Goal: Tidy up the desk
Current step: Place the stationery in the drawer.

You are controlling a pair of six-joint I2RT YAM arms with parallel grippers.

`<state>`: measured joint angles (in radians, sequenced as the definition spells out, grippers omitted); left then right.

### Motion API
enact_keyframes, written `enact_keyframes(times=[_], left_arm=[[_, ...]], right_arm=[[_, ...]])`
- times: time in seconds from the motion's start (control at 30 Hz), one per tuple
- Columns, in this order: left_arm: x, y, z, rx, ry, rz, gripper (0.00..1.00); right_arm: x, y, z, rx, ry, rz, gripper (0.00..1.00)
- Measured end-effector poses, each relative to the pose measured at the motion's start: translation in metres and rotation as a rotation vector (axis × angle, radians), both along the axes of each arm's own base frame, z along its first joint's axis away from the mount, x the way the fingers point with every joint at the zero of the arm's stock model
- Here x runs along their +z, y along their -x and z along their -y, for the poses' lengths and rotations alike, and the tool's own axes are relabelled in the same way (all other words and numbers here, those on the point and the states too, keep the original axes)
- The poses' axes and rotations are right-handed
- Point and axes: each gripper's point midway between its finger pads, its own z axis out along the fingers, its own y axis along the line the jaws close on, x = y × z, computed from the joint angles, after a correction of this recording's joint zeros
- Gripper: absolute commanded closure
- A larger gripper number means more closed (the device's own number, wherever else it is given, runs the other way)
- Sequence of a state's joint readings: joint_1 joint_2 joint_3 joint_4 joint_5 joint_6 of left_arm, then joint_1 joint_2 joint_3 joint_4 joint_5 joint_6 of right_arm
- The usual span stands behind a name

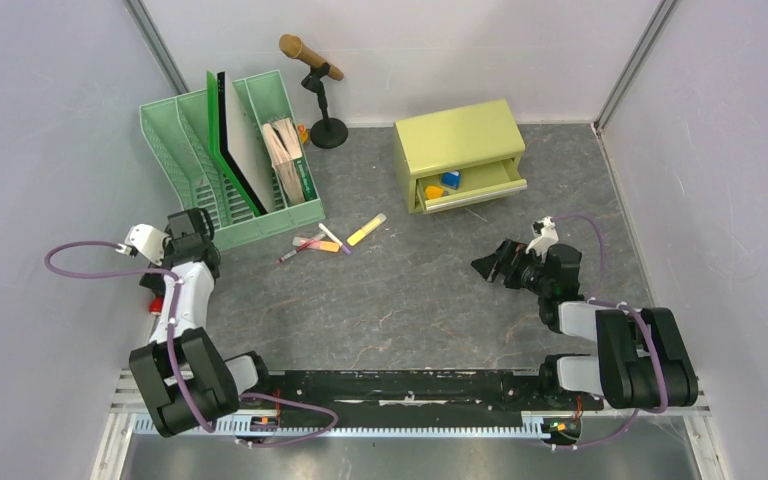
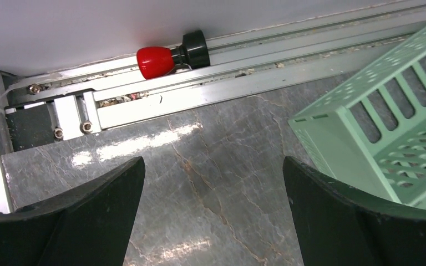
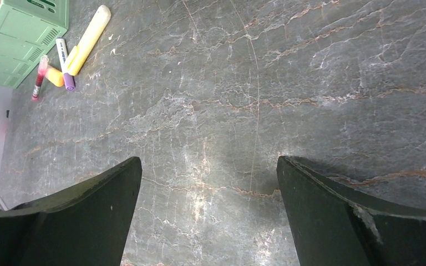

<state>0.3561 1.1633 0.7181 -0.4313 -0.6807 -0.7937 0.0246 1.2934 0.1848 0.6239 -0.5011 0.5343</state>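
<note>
1. Fingers (image 2: 77, 216) of left gripper (image 2: 212, 166) are wide apart with nothing between them. They hover over bare table (image 2: 199, 188), beside the corner of the green file rack (image 2: 377, 138).
2. Right gripper (image 3: 208, 163): fingers also apart and empty, over open table right of centre in the top view.
3. Table is the dark veined grey top filling the middle of the top view; most things sit on it.
4. Loose clutter: yellow highlighter (image 3: 89, 39), purple-capped marker (image 3: 64, 64) and red pen (image 3: 39, 77), bunched just in front of the rack in the upper middle of the top view.
5. Key relation: from the right fingers the bunch lies at the upper left of the right wrist view, well apart. The highlighter's long axis runs diagonally, lower left to upper right.
6. The bunch sits roughly between both grippers. The right one faces it, while the left wrist view shows only rack, bare table and a red-and-black object on the wall rail, so the right arm looks better placed.
7. Yellow-green cabinet (image 1: 457, 140) is upper right of centre with one drawer (image 1: 470, 185) open, a likely drop spot. The next move probably needs a wrist roll so the fingers close across the barrel.
</note>
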Motion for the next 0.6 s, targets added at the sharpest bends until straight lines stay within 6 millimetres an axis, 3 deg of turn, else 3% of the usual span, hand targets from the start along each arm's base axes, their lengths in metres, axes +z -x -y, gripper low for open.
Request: enact_keyframes(times=[0.6], left_arm=[[-0.041,0.007,-0.033,-0.001,-0.002,-0.217,0.0]], right_arm=[[0.0,-0.001,-0.001,0.005,-0.028,-0.001,0.01]])
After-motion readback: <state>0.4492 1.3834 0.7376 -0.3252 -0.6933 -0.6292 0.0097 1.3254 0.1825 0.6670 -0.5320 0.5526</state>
